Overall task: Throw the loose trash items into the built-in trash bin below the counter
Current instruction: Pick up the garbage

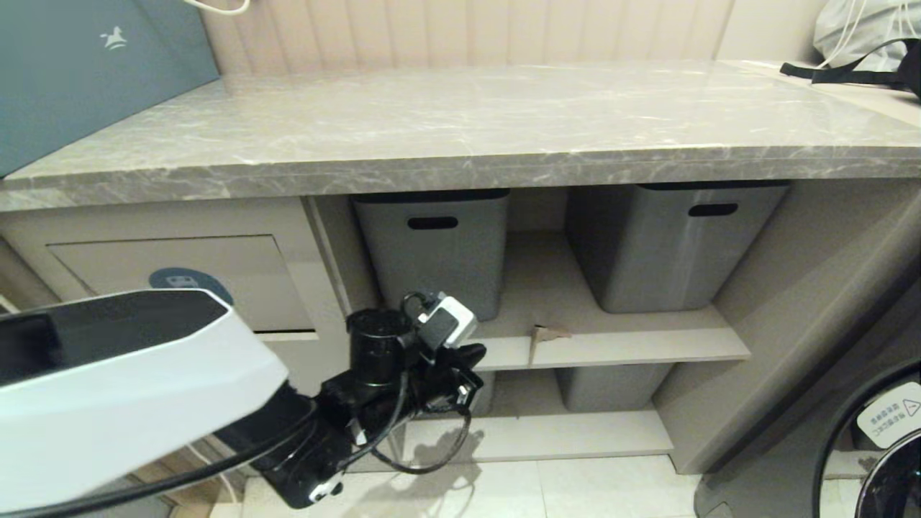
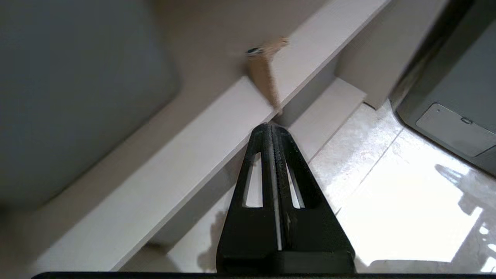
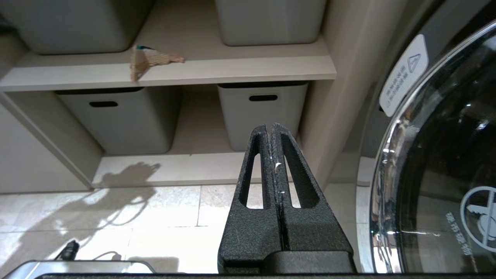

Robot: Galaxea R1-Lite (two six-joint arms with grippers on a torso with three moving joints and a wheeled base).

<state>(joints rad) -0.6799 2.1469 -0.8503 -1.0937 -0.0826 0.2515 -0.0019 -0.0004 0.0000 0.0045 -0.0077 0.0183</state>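
Crumpled brown paper scrap with teal-blue patch (image 3: 145,61) lying on front edge of upper beige shelf board (image 1: 611,349), one corner drooping over the lip; same scrap seen in head view (image 1: 545,335) and left wrist view (image 2: 264,73). Left gripper (image 2: 272,130) fingers pressed flat together, nothing between them, tip just short of the shelf lip and near the hanging corner, not touching it. In head view, left gripper (image 1: 460,385) low in front of the shelf unit, beside the leftmost grey plastic tub with slot handle (image 1: 432,248). Right gripper (image 3: 273,130) likewise pressed together, held low over pale floor tiles (image 3: 155,217), pointing toward lower shelf tubs, glass washer door (image 3: 438,162) alongside. Beige flap panel with blue oval sticker (image 1: 188,279) set under grey-beige marble-look counter slab (image 1: 460,137), partly hidden behind white arm casing (image 1: 137,388).
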